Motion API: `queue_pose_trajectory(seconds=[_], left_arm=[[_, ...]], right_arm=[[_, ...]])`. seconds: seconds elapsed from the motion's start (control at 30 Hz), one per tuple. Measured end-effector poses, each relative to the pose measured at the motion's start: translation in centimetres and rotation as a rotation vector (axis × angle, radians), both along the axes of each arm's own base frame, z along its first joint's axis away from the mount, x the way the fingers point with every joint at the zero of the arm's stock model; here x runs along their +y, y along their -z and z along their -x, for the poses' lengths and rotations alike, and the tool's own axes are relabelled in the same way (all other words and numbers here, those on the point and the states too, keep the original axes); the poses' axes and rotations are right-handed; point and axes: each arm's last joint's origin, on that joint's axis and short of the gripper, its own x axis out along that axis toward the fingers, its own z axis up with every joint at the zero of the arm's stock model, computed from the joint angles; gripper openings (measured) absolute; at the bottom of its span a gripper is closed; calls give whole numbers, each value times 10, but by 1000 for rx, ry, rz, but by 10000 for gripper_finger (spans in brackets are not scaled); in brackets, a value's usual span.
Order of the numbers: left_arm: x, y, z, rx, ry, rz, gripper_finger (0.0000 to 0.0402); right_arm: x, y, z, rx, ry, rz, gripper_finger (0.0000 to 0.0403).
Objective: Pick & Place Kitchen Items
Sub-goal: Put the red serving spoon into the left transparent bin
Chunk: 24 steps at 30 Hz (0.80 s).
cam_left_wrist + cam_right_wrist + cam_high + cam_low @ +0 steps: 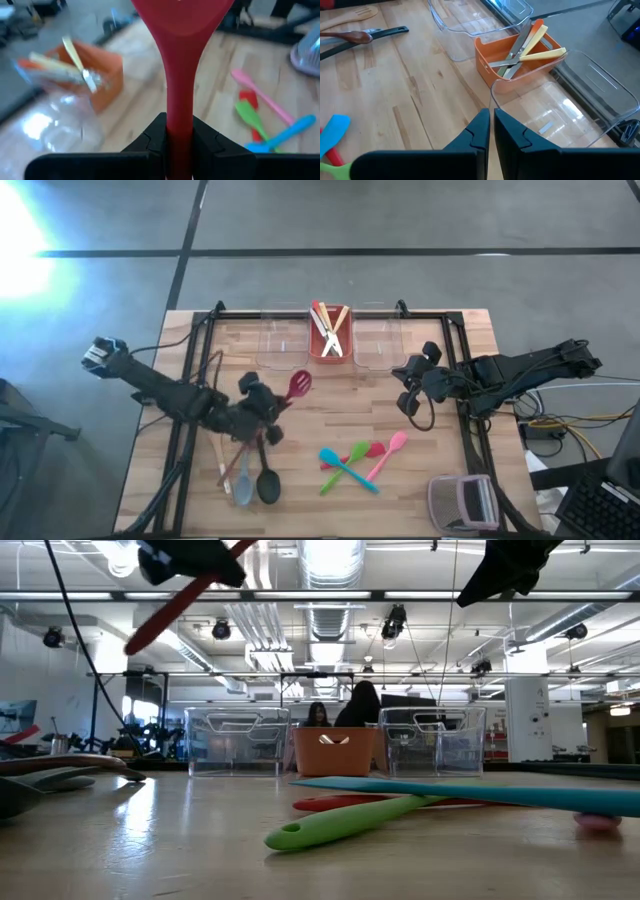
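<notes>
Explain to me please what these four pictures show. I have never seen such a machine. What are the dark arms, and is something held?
It is a robot with two dark arms at a wooden table. One picture looks down from above, one looks level across the tabletop, and two come from cameras on the wrists. The left gripper is shut on a red spoon, lifted above the table. The right gripper is shut and empty, near the clear bins. Between those bins stands a red bin holding utensils. On the table lie small coloured spoons, large dark spoons and a grey-and-pink gadget.
</notes>
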Motion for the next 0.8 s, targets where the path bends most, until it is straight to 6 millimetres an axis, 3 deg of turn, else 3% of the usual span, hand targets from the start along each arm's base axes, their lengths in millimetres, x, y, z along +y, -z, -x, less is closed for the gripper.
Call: queue_pose_trajectory(seconds=[0.4, 0.8], left_arm=[[65, -18, -30, -130, 68, -36, 49], [144, -25, -40, -255, -15, -58, 49]], right_arm=[[0, 0, 0, 0, 0, 0, 18], [0, 0, 0, 2, -4, 4, 18]])
